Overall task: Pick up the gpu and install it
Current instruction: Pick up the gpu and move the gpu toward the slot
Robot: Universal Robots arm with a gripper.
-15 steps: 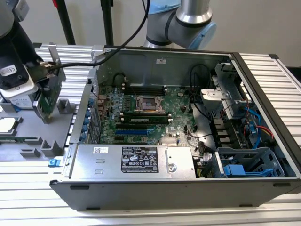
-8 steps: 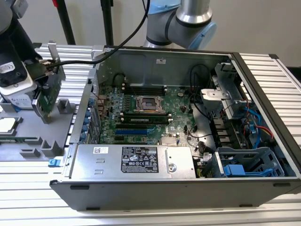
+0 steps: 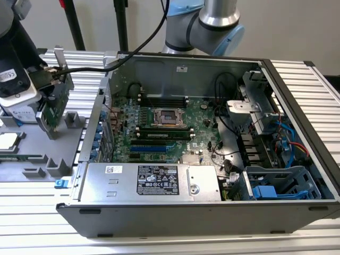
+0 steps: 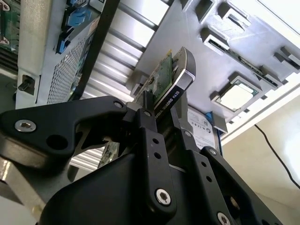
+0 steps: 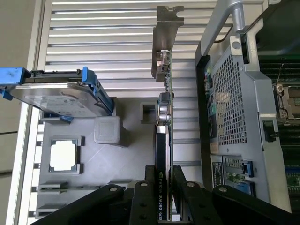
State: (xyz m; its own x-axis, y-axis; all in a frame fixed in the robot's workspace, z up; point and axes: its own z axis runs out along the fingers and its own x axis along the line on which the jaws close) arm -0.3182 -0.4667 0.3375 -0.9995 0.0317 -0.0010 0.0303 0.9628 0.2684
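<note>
An open computer case [image 3: 175, 218] lies on a slatted table [image 3: 32, 202], its green motherboard [image 3: 159, 127] exposed. At the exterior view's left, just outside the case, sits a grey parts tray [image 3: 32, 146]. Over that tray the gripper [image 5: 162, 185] of the 1 arm pinches the gpu [image 5: 164, 117] between its 2 black fingers [image 5: 140, 201]. It holds the card on edge, with the silver bracket [image 5: 166, 28] farthest from the gripper. The tray also carries a blue-railed hard drive [image 5: 51, 93] and a square processor chip [image 5: 63, 155].
</note>
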